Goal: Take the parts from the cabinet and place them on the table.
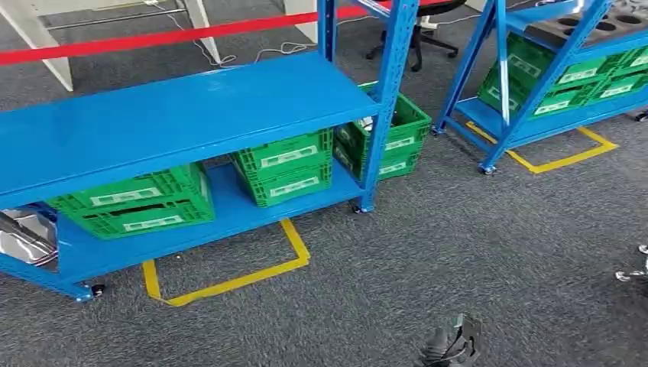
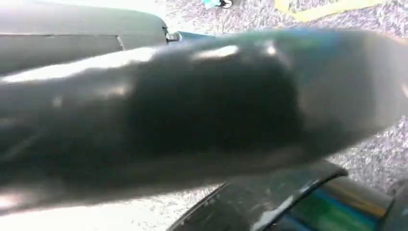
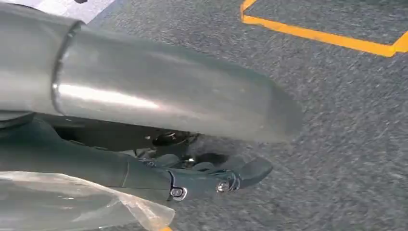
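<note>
**Beside the cabinet, hands low: is a part in hand or not?**

- Parts: none plainly seen. A shiny, film-wrapped silvery thing [image 1: 23, 238] lies at the left end of the lower shelf in the head view. It may be a bagged part, but it is too cropped to say.
- In the right wrist view a sheet of clear plastic film [image 3: 72, 202] lies just beside the right hand [image 3: 207, 175]. Its dark fingers [image 3: 240, 173] stretch out along the film and the thick grey thumb [image 3: 168, 96] runs above them. I cannot tell whether the hand grips the film or only lies against it.
- Left hand [image 2: 192, 120]: a blurred dark bulk close to the lens. I cannot tell whether it is wide, narrow or holding anything.
- Cabinet [image 1: 191, 115]: a blue rack on castors with a bare top shelf. Green crates [image 1: 286, 164] sit on the lower shelf, their contents hidden.
- Further out there is grey carpet [image 1: 458, 252] with yellow tape [image 1: 229, 283] marking the cabinet's bay. A second blue rack [image 1: 535, 115] stands well apart to the right.

Judgement: this looks like a walking step between cabinet and desk, not a reach, since both wrist views look at the carpet. If the film holds a part, the next move is to carry it steadily to the desk. If not, the robot should square up to the lower shelf and bend low.
</note>
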`<state>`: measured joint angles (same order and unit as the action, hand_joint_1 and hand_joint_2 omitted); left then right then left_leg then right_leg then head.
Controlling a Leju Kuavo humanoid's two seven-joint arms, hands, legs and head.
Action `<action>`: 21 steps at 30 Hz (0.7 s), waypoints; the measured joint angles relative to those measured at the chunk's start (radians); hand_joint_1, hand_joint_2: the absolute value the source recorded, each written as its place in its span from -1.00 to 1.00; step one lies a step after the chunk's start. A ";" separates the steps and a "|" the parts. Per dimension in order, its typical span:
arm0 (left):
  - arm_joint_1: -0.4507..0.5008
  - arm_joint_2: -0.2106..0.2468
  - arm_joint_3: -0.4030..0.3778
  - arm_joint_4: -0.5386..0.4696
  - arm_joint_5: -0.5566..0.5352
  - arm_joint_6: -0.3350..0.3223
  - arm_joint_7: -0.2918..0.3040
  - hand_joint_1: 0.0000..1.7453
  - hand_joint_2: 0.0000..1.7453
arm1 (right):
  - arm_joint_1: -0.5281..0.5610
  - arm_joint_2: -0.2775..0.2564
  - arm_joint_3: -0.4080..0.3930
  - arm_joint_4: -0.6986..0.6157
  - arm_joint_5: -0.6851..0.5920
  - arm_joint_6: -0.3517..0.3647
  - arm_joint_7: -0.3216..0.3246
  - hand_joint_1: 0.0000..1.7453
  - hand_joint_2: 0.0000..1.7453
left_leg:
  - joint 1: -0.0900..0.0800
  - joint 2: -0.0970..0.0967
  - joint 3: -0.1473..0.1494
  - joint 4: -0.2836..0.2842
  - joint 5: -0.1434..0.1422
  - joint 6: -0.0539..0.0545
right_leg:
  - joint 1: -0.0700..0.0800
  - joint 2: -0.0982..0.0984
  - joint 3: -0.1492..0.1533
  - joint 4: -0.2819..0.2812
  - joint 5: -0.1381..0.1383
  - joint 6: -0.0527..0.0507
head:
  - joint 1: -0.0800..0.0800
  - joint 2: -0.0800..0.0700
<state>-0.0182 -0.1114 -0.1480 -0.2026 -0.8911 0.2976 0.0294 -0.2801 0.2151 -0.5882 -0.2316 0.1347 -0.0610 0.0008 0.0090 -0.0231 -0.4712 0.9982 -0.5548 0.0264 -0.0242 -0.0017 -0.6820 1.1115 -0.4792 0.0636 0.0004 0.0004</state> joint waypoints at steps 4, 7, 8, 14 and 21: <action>-0.004 0.002 0.000 0.001 -0.002 0.003 0.000 -1.00 -1.00 | 0.004 0.000 0.001 0.000 0.000 0.000 0.002 -1.00 -1.00 | -0.002 -0.004 0.032 -0.002 -0.036 -0.027 | 0.009 0.004 0.036 -0.062 0.004 -0.044 | 0.001 0.000; -0.011 0.002 -0.001 0.001 -0.004 0.007 0.000 -1.00 -1.00 | 0.000 -0.001 0.002 -0.005 -0.002 0.002 0.002 -1.00 -1.00 | -0.002 0.008 -0.020 0.118 0.018 -0.041 | 0.003 0.002 0.084 -0.068 -0.023 -0.063 | 0.002 0.000; -0.012 0.001 -0.001 0.001 -0.005 0.008 0.000 -1.00 -1.00 | -0.001 -0.001 0.002 -0.005 -0.002 0.002 0.002 -1.00 -1.00 | -0.001 0.014 -0.068 0.193 0.036 -0.047 | 0.003 0.000 0.102 -0.075 -0.036 -0.067 | 0.000 0.000; 0.002 0.002 -0.001 0.001 -0.005 0.008 0.000 -1.00 -1.00 | 0.007 -0.001 0.007 -0.005 -0.002 0.002 0.005 -1.00 -1.00 | -0.005 0.015 -0.256 0.240 -0.148 -0.034 | 0.004 0.004 0.265 -0.110 -0.134 -0.066 | 0.001 0.000; -0.002 0.005 0.000 0.011 -0.001 -0.001 0.033 -1.00 -1.00 | -0.007 0.001 0.021 -0.004 0.012 0.003 0.024 -1.00 -1.00 | -0.032 0.002 -0.244 0.085 0.166 0.017 | 0.008 0.005 0.390 -0.177 -0.220 -0.022 | 0.009 0.000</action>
<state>-0.0205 -0.1068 -0.1484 -0.1911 -0.8919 0.2964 0.0626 -0.2866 0.2159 -0.5668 -0.2354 0.1465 -0.0576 0.0248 -0.0231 -0.0209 -0.7152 1.0827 -0.3888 0.0437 -0.0166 0.0029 -0.2921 0.9348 -0.6988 0.0420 0.0095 0.0004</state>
